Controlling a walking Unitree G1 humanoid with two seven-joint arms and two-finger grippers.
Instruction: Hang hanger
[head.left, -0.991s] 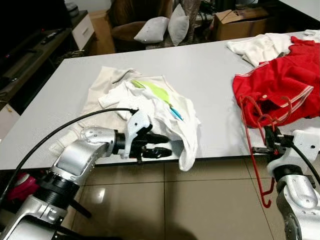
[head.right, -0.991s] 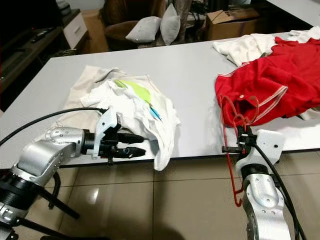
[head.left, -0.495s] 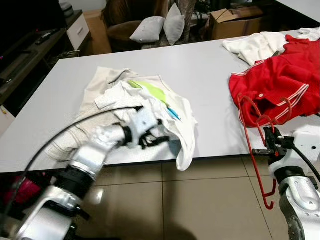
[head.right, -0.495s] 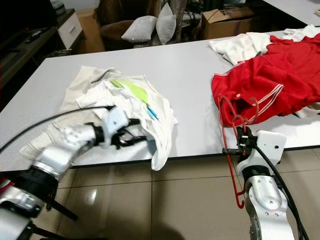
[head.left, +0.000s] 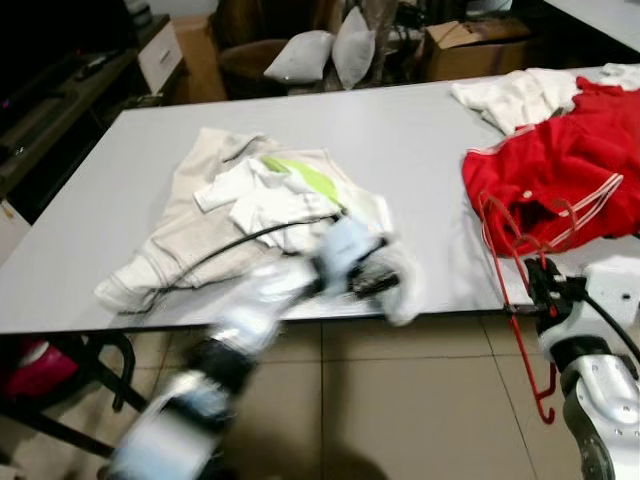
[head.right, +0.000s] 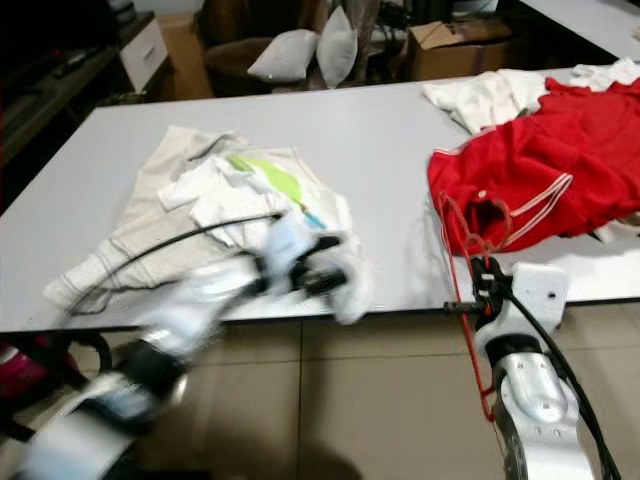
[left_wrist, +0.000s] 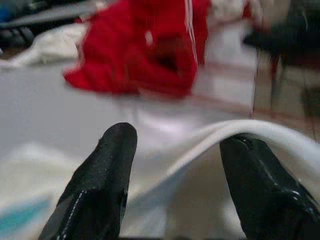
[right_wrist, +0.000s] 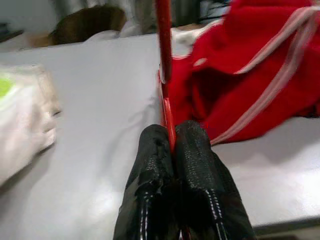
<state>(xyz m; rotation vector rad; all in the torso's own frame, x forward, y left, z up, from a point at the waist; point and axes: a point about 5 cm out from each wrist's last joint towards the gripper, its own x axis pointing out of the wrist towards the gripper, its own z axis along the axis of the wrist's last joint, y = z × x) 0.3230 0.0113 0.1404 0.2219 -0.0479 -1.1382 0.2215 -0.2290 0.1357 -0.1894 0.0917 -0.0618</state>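
Right end effector (head.left: 541, 287) is sitting at the lower right of the head view, just off the front edge of the tabletop (head.left: 430, 150), its fingers pressed together on the thin stem of the red hanger (head.left: 515, 300). The hanger's long axis is running near vertical: one shoulder end is dangling below the tabletop edge, the hook and the other shoulder are rising up against the red shirt (head.left: 560, 175) at right.

Left end effector (head.left: 368, 280) is showing blurred at centre frame by the front edge, fingers spread, with a fold of the white shirt (head.left: 290, 195) lying between them.

The key relation: the white shirt's hem is lying to the left of the hanger along the front edge, some way apart from it. The right arm is the one carrying the hanger; the left arm is the one nearer the white shirt. Judged from this, cloth and hanger need bringing together.

The left wrist view is showing the white hem arching between its fingers (left_wrist: 100, 180), with the red shirt beyond. The right wrist view is showing the pinch on the stem clearly, fingers (right_wrist: 150, 165) closed with no gap.
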